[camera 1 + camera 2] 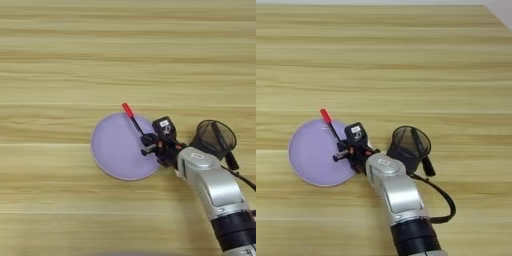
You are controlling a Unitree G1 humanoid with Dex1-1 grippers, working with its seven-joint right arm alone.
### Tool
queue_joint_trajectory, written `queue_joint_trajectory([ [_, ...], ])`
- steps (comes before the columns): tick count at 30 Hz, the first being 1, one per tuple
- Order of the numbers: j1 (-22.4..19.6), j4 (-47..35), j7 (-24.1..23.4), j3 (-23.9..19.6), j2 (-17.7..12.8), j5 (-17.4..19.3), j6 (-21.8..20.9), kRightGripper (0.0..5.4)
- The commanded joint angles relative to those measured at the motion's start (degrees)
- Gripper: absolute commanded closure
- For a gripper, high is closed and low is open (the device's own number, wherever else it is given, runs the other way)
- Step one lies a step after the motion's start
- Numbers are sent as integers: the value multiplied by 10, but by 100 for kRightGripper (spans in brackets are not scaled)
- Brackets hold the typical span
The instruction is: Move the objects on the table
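Observation:
A slim pen [134, 121] with a black barrel and a red upper end slants over the right part of a round lilac plate [112, 150]. Its lower end runs into my right gripper [146, 145], which is shut on the pen at the plate's right rim. In the right eye view the pen [331, 127], the gripper [341, 151] and the plate [308, 155] show in the same arrangement. My silver forearm [212, 185] comes in from the lower right. The light wooden table [125, 50] fills the view.
A black mesh cup [216, 136] stands just right of my wrist, close to the forearm, with a dark slanting stick inside. A black cable [443, 202] loops on the table beside the arm. The table's far right corner [496, 12] shows at the top right.

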Motion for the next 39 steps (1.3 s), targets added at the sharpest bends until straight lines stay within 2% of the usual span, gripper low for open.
queue_joint_trajectory([
  [1, -8, -43, -15, -14, -26, -6, -6, 498],
  [25, 75, -141, -14, -73, -97, -3, 45, 498],
  [32, 93, -148, -10, -75, -99, 0, 55, 498],
  [39, 93, -127, -15, -74, -96, -3, 54, 498],
])
